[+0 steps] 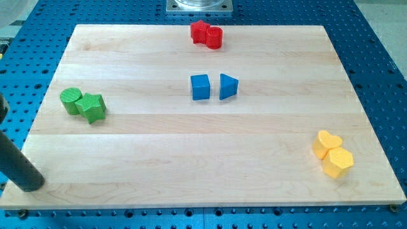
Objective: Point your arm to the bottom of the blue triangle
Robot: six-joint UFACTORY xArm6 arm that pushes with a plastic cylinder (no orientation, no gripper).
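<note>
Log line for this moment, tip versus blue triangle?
my tip: bottom-left board corner | blue triangle: upper centre, right of blue cube, untouched | tip far from triangle | pointing not yet done

I see a pale wooden board [191,165] lying on a blue perforated table [375,57]; light is even. A grey metal base plate [199,6] sits at the view's top.

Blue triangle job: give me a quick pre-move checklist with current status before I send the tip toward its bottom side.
1. Target located: blue triangle lies near the board's middle, right of the blue cube: ok.
2. My tip visible, at the view's bottom left: ok.
3. Tip at the triangle's bottom: not ok, it is far off.
4. Spot below the triangle free of blocks: ok.
5. Straight path clears the green blocks: ok, they lie above it.
6. Triangle apart from the cube: ok, a small gap shows.
</note>
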